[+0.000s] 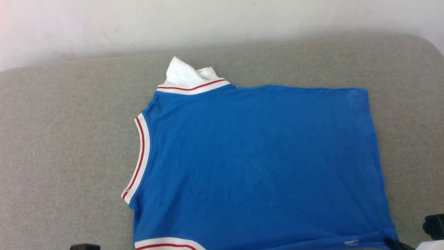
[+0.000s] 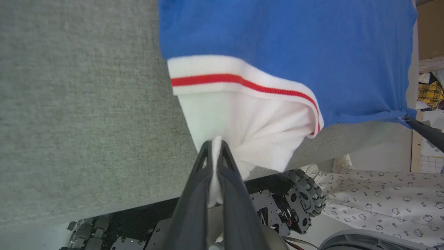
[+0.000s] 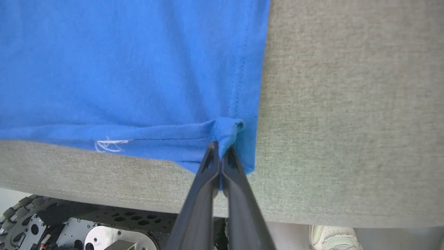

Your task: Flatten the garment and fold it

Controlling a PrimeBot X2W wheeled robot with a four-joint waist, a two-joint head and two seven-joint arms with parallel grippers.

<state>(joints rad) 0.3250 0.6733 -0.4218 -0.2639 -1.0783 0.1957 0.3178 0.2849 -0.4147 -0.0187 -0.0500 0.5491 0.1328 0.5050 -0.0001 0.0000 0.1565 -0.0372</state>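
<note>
Pinching the garment, left fingers hold white sleeve, right fingers blue hem corner.

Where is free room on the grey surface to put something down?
Bare grey surface lies left of the garment and along the wall; a narrower strip right of it. The near edge is crowded: left gripper and right gripper pinch cloth.

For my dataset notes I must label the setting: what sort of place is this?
Probably an indoor robot test room rather than a home: the garment lies on a grey cloth-covered table before a plain white wall, and a printed white cloth lies below the table's edge.
</note>
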